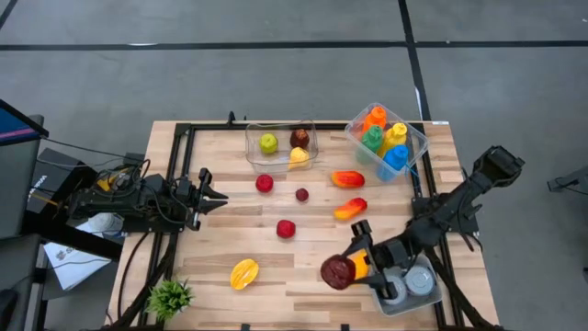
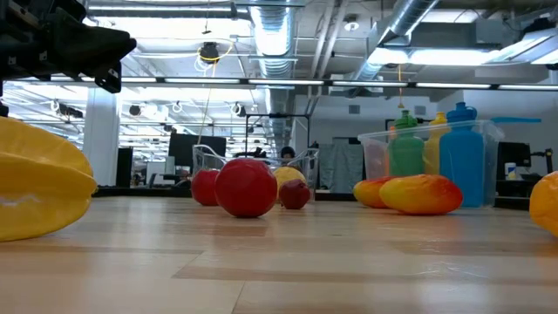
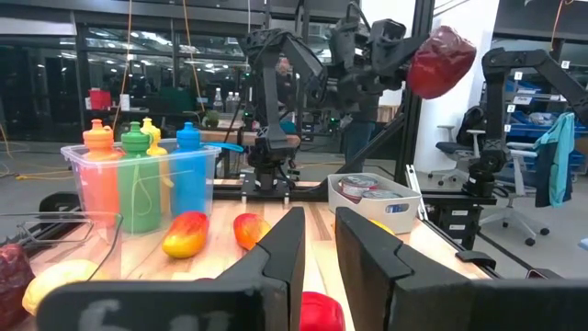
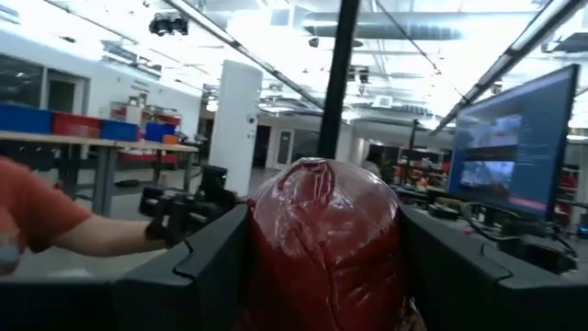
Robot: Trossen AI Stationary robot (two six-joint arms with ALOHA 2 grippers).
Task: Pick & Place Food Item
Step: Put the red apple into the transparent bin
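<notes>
A dark red, shiny food item (image 1: 336,272) sits between the fingers of my right gripper (image 1: 347,268), near the table's front right. In the left wrist view this item (image 3: 439,60) hangs high above the tabletop. My left gripper (image 1: 217,196) waits at the table's left side, its fingers (image 3: 285,253) a narrow gap apart with nothing between them. A clear container (image 1: 281,142) at the far middle holds a green apple (image 1: 267,142), a dark red piece and a yellow piece. My right gripper pinches the dark red food item by its two opposite sides (image 4: 266,248) between its two fingers (image 4: 207,262). The fingers come about level from the table's right side. The item is lifted clear of the table and bulges out past the fingertips.
Loose on the table lie two red balls (image 1: 265,183) (image 1: 286,228), a small dark fruit (image 1: 302,194), two orange-red mangoes (image 1: 347,178) (image 1: 350,209) and a yellow fruit (image 1: 243,273). A clear bin of coloured bottles (image 1: 386,138) stands far right, a white tray (image 1: 411,287) near right, a plant (image 1: 170,296) near left.
</notes>
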